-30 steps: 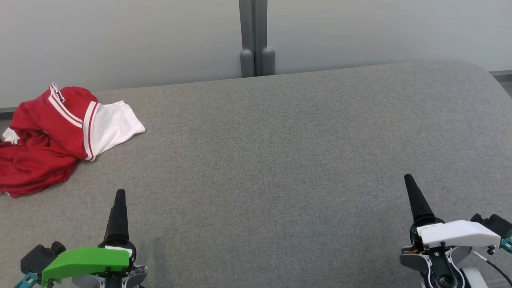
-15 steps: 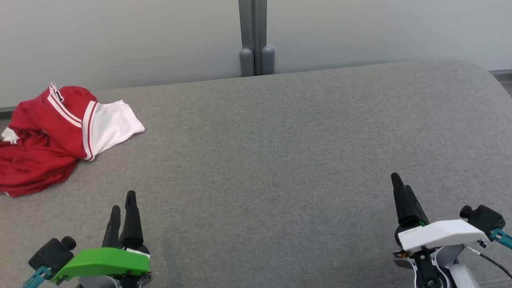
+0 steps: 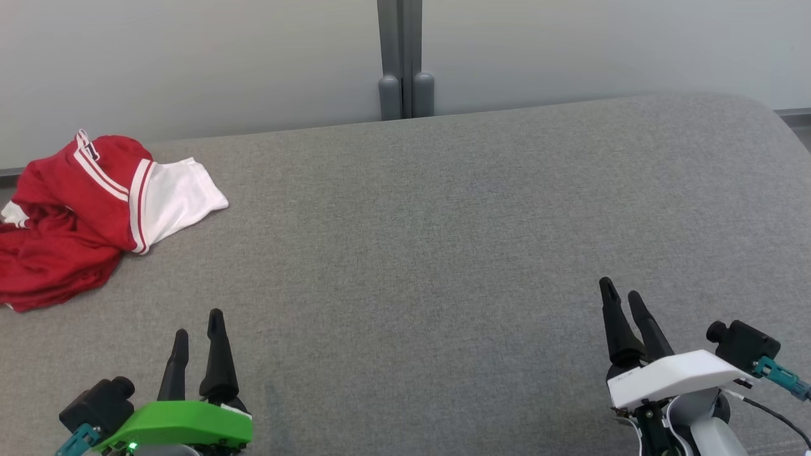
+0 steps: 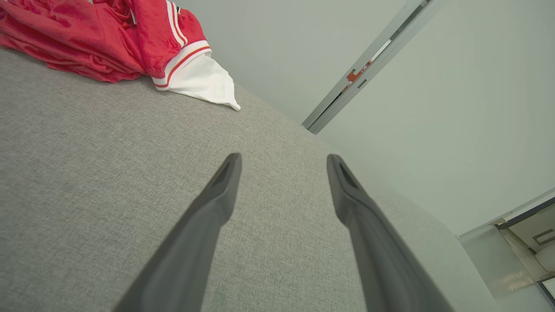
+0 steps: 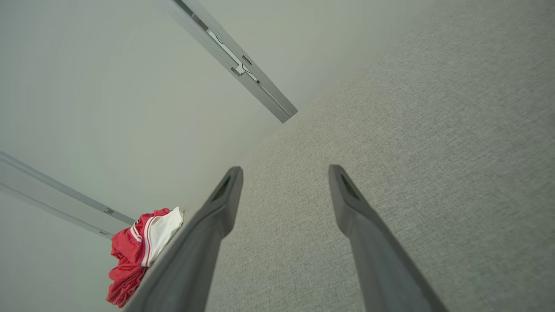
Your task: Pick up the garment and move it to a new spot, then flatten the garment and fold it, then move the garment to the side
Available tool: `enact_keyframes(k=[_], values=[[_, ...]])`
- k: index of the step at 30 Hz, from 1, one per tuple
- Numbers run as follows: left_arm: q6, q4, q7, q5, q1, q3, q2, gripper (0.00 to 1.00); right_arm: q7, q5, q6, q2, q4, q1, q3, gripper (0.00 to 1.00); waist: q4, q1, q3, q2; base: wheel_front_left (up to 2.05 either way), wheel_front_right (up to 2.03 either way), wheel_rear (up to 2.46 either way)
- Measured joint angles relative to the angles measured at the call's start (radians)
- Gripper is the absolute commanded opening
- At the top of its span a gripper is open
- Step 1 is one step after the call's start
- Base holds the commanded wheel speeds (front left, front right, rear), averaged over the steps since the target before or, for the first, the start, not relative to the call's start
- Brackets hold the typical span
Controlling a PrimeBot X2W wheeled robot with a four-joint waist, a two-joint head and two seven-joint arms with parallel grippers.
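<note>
The garment [image 3: 76,215] is a crumpled red piece with white stripes and a white sleeve, lying at the far left of the grey surface [image 3: 431,240]. It also appears at the top left of the left wrist view as the garment [image 4: 112,39], and small at the lower left of the right wrist view as the garment [image 5: 138,247]. My left gripper [image 3: 198,323] hovers open near the front left edge, well short of the cloth. At the front right, my right gripper [image 3: 621,290] is open and empty, far from the cloth.
A pale wall with a grey vertical post [image 3: 400,60] runs behind the surface's far edge. The surface rounds off at its far right corner [image 3: 770,117]. The garment hangs close to the left edge.
Both grippers have rolled about their wrists, so two fingers of each now show instead of one. The left has shifted slightly right, the right slightly left. The garment lies as before.
</note>
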Motion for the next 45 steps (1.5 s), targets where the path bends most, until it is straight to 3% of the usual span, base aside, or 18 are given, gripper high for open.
enact_keyframes(k=[28, 45], values=[[0.036, 0.021, -0.071, 0.309, 0.042, -0.037, 0.002, 1.00, -0.070, -0.292, 0.000, -0.002, 0.026, 0.002, 0.060, 1.00, 0.001, 0.0000, -0.004, 0.0000, 0.00, 0.00, 0.00], [0.048, 0.035, -0.106, 0.427, 0.066, -0.042, 0.003, 1.00, -0.106, -0.438, 0.000, -0.003, 0.044, 0.003, 0.091, 1.00, 0.001, 0.0000, -0.010, 0.0000, 0.00, 0.00, 0.00]])
